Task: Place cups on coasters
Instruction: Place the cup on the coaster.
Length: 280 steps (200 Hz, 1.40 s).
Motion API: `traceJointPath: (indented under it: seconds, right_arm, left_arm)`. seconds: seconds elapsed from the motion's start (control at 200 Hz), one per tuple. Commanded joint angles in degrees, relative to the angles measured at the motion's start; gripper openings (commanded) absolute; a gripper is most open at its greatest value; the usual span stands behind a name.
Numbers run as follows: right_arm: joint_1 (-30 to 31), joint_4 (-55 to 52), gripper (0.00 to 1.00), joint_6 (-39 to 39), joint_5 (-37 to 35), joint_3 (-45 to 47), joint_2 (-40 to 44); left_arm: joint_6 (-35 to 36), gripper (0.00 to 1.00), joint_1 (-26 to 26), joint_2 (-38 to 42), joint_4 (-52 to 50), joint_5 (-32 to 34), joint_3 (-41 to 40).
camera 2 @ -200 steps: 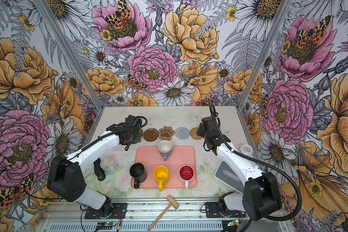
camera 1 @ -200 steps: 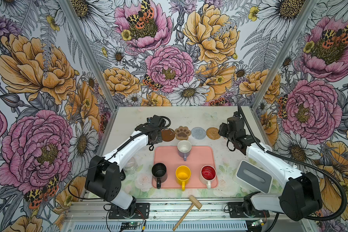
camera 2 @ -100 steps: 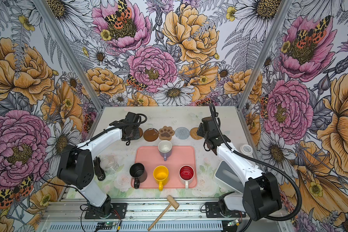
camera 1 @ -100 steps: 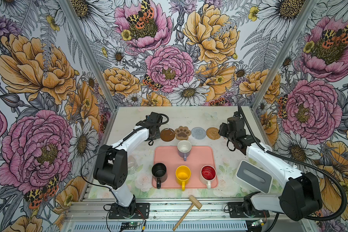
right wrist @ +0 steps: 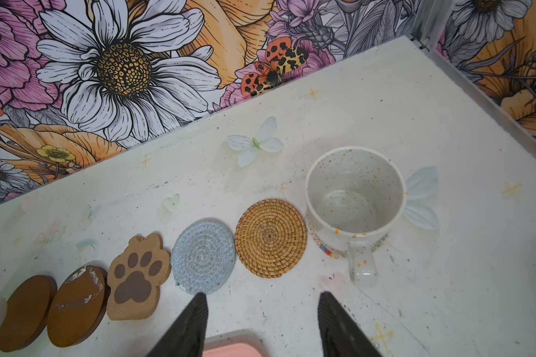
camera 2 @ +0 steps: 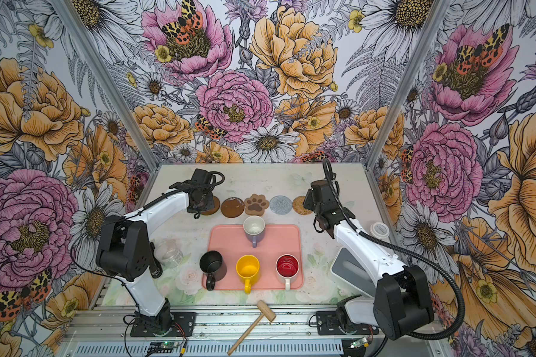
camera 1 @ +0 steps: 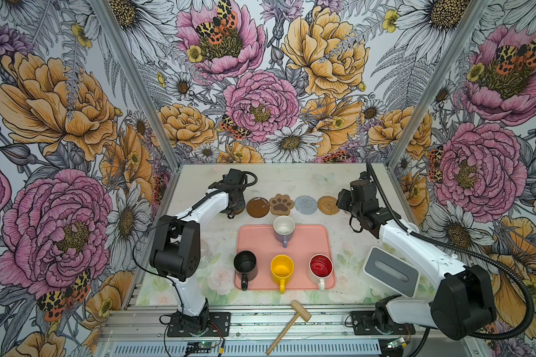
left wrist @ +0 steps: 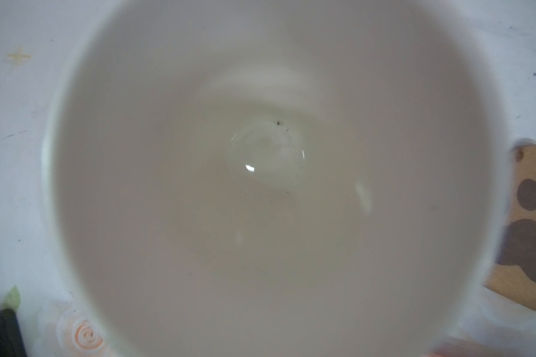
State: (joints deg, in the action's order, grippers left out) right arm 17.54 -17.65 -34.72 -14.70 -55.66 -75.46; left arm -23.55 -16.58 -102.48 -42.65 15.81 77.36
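Left gripper (camera 1: pixel 234 208) nearly closed, gripping plain white ceramic mug (left wrist: pixel 266 173) over far-left brown disc coaster (right wrist: pixel 25 312). Right gripper (right wrist: pixel 262 296) half open, empty, near speckled white mug (right wrist: pixel 355 197) seated on pale woven coaster (right wrist: pixel 324 247).

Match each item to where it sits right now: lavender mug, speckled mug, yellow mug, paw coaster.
Items:
1. lavender mug
2. speckled mug
3. yellow mug
4. paw coaster

Places:
A. between the black mug and the red-lined mug
B. on a pale coaster at the row's end
C. bare, between a brown coaster and the blue coaster
D. alone on the tray's far side

Pairs: 1-D, 2-B, 3-A, 4-C
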Motion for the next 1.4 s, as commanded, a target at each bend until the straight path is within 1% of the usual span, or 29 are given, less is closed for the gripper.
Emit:
traceJointPath:
  seconds: [0.0,0.345,0.355,0.375,0.636,1.216,1.396]
  right_arm:
    - [-0.3,1.0,0.59,0.0,0.5,0.3,-0.1]
    - [-0.3,1.0,0.59,0.0,0.5,0.4,-0.2]
    - [-0.4,1.0,0.59,0.0,0.5,0.4,-0.2]
    - [-0.3,1.0,0.59,0.0,0.5,0.3,-0.3]
    - [-0.5,1.0,0.59,0.0,0.6,0.4,-0.2]
    - [-0.6,1.0,0.59,0.1,0.8,0.5,-0.1]
    - [-0.7,1.0,0.59,0.1,0.9,0.4,-0.1]
  left_arm:
    - [0.7,0.00,0.3,-0.3,3.3,-0.5,2.2]
    - [0.6,0.00,0.4,-1.3,3.3,-0.4,2.5]
    - [0.6,0.00,0.5,-2.8,3.3,-0.4,2.4]
    - [0.6,0.00,0.4,-3.4,3.3,-0.4,2.4]
    - [0.2,0.00,0.6,-4.8,3.3,-0.2,2.4]
    - [0.0,0.00,0.7,-4.7,3.0,-0.8,2.6]
    - [0.1,0.08,0.7,-4.6,2.9,-1.2,2.6]
